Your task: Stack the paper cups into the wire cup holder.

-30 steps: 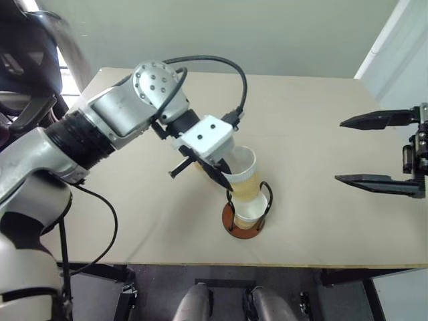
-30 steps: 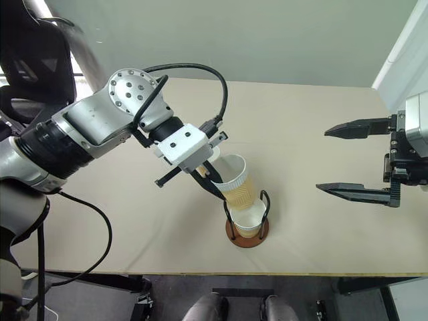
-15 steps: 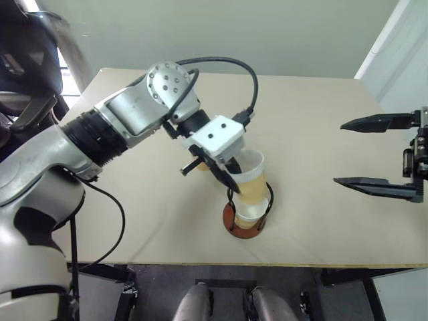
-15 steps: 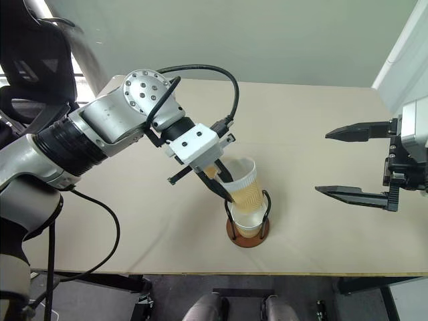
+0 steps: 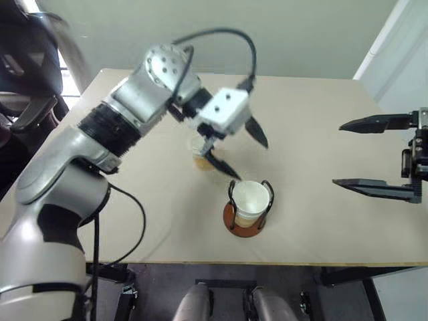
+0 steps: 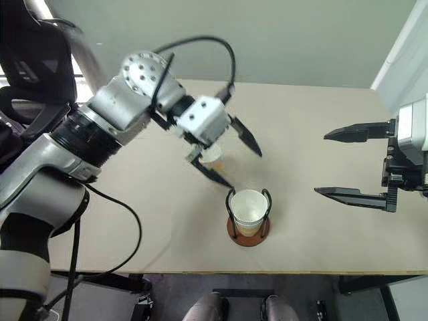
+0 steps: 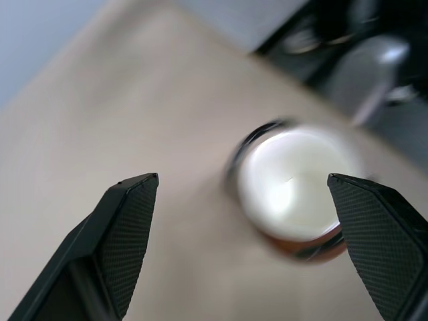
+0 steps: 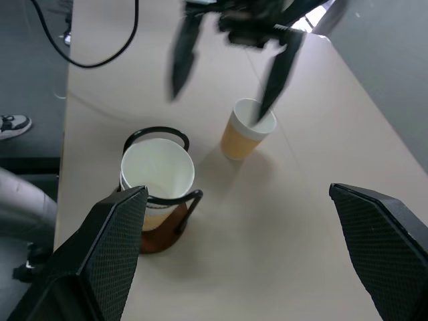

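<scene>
The left gripper (image 5: 242, 152) hangs spread and empty just above the stacked paper cups (image 5: 251, 198) in the wire cup holder (image 5: 245, 215). A third paper cup (image 8: 246, 129) stands just behind its fingers. The right gripper (image 5: 370, 154) waits wide open, well apart.

Cups (image 6: 248, 207) nested in holder (image 6: 249, 231) — another cup (image 8: 246, 129) behind.

A pale beige surface (image 5: 321, 134) stands before a plain grey-green wall (image 5: 234, 27), with a white panel (image 5: 394, 47) angling down past its far right corner. A black office chair (image 6: 33, 60) sits off the left side, beside a bright window strip. Dark grey floor (image 5: 160, 294) shows below the near edge, and a shoe (image 8: 13, 124) rests on the floor alongside the surface in the right wrist view.
</scene>
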Available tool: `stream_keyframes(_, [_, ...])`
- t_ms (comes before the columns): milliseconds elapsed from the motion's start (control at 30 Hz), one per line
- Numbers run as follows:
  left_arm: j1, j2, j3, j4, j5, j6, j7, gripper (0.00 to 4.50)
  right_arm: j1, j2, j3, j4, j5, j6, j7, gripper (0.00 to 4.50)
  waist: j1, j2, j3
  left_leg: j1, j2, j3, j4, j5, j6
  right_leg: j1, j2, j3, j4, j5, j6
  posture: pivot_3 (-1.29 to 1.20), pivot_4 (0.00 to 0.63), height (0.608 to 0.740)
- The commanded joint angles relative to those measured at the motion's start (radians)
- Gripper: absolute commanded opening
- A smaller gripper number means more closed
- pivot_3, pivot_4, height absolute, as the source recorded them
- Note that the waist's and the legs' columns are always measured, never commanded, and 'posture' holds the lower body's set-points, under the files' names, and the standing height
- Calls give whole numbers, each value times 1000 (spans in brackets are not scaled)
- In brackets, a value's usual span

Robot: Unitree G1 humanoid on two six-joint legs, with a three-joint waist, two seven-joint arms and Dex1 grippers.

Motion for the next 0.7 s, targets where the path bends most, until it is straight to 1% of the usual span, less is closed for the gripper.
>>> stream_keyframes(33, [38, 59, 80, 93, 124, -1, -35, 4424, -23, -15, 13, 32, -22, -47, 13, 4500, -4, 1, 0, 0, 0, 0, 0, 0, 0, 0, 0, 0, 0, 0, 0, 0, 150, 740])
stream_keyframes(100, [78, 89, 121, 124, 166, 8, -35, 4424, -31, -13, 30, 49, -30, -65, 18, 4500, -4, 2, 0, 0, 0, 0, -1, 0, 0, 0, 0, 0, 0, 0, 1, 0, 150, 740])
stream_keyframes(133, [112, 108, 142, 115, 150, 42, -35, 4424, -37, -11, 43, 56, -36, -76, 18, 4500, -3, 2, 0, 0, 0, 0, -1, 0, 0, 0, 0, 0, 0, 0, 1, 0, 150, 740])
stream_keyframes(167, [143, 100, 182, 129, 156, 56, -26, 4424, -44, -8, 57, 62, -40, -84, 18, 4500, -2, 3, 0, 0, 0, 0, -1, 1, 0, -1, 1, 0, 0, 0, 1, 0, 150, 740])
stream_keyframes(267, [187, 55, 264, 188, 206, 54, 15, 4424, -63, -5, 83, 76, -45, -101, 21, 4500, 10, 2, 0, -1, 0, 0, 0, 2, 0, -1, 1, 0, 0, 0, 1, 0, 150, 740])
stream_keyframes(333, [192, 22, 289, 237, 263, 23, 51, 4424, -72, -5, 93, 85, -48, -108, 26, 4500, 22, 2, 0, -3, -1, -2, 2, 2, 0, -1, 0, 0, 0, 1, 2, 0, 150, 740])
stream_keyframes(400, [206, -35, 316, 317, 310, -38, 91, 4424, -81, -9, 100, 87, -46, -108, 25, 4500, 27, 2, 0, -4, -2, -2, 3, 2, 1, -1, -1, 0, -1, 2, 3, 0, 150, 740])
stream_keyframes(467, [209, -81, 348, 368, 336, -58, 90, 4424, -83, -12, 99, 84, -45, -105, 24, 4500, 28, 2, 0, -3, -4, -1, 3, 2, 4, 0, -4, 0, -1, 2, 4, 0, 150, 740])
stream_keyframes(567, [204, -116, 372, 415, 391, -88, 91, 4424, -82, -14, 95, 79, -42, -100, 22, 4500, 26, 1, 0, -3, -5, 1, 3, 2, 5, -1, -5, 0, -1, 2, 5, 0, 150, 740])
stream_keyframes(700, [221, -155, 363, 480, 479, -136, 90, 4424, -67, -21, 76, 67, -42, -89, 19, 4500, 22, 2, 0, -3, -4, 2, 2, 2, 5, -1, -5, 0, -1, 2, 5, 0, 150, 740])
